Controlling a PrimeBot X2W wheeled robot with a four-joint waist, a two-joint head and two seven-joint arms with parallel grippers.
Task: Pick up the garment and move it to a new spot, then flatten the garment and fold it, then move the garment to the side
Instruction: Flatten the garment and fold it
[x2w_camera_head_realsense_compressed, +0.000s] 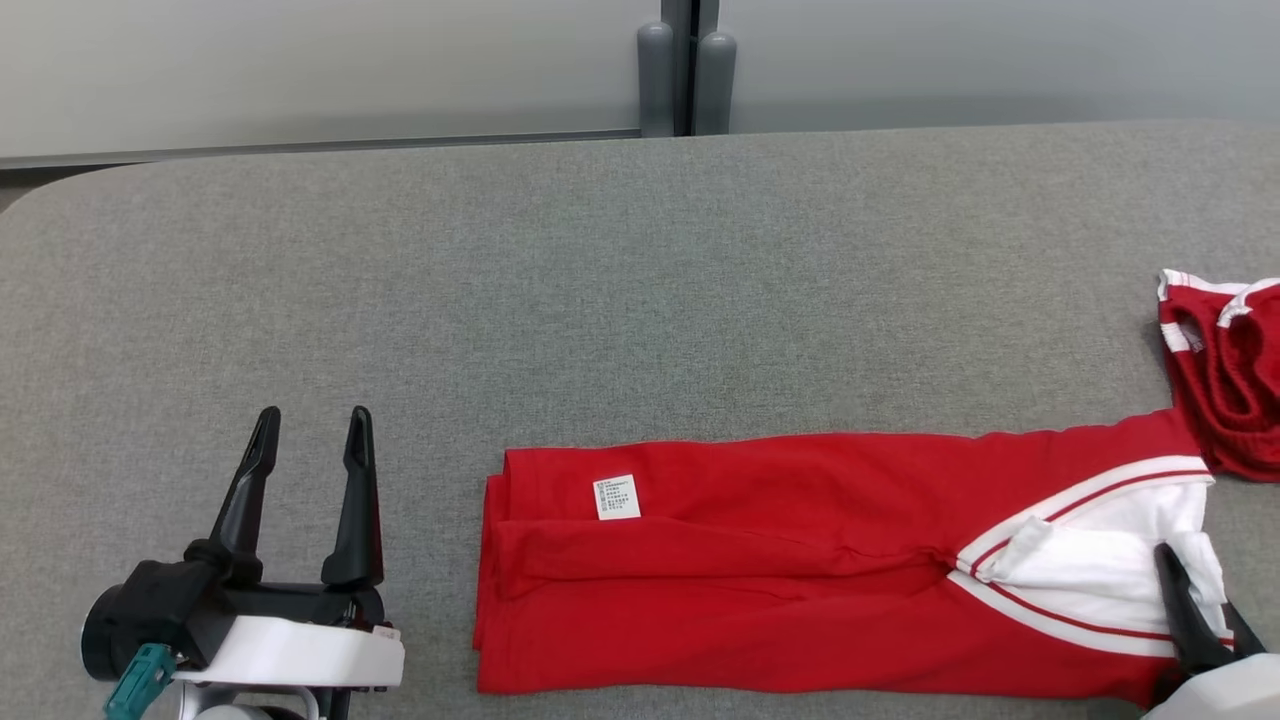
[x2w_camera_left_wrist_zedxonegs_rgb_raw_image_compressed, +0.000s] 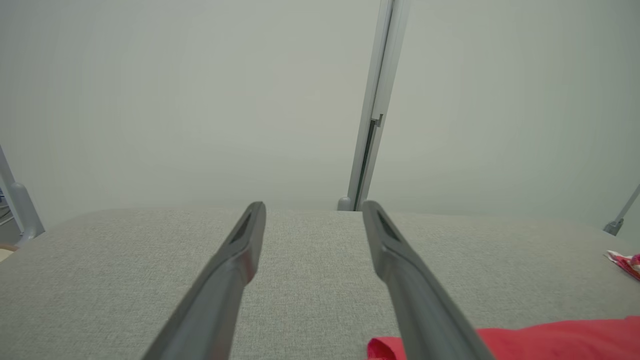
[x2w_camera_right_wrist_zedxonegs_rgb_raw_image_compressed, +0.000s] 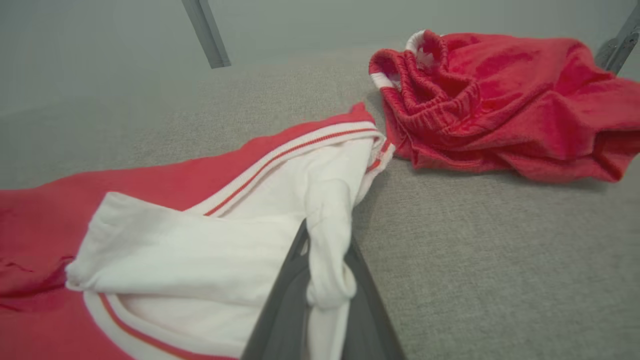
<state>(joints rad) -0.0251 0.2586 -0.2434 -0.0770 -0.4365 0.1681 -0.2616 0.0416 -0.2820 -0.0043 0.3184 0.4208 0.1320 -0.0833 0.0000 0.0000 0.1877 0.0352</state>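
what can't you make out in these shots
1. care label print: head view, too small to read.
2. crumpled red garment: head view, cut off by the right edge.
3. right tool: right wrist view, its tips are wrapped in the white sleeve of the red shirt.

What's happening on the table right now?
The right pincer is shut on the white end of the red garment, which lies folded into a long strip on the grey table. The left pincer is open and apart from its other end, holding nothing. A second red garment sits bunched at the far right.
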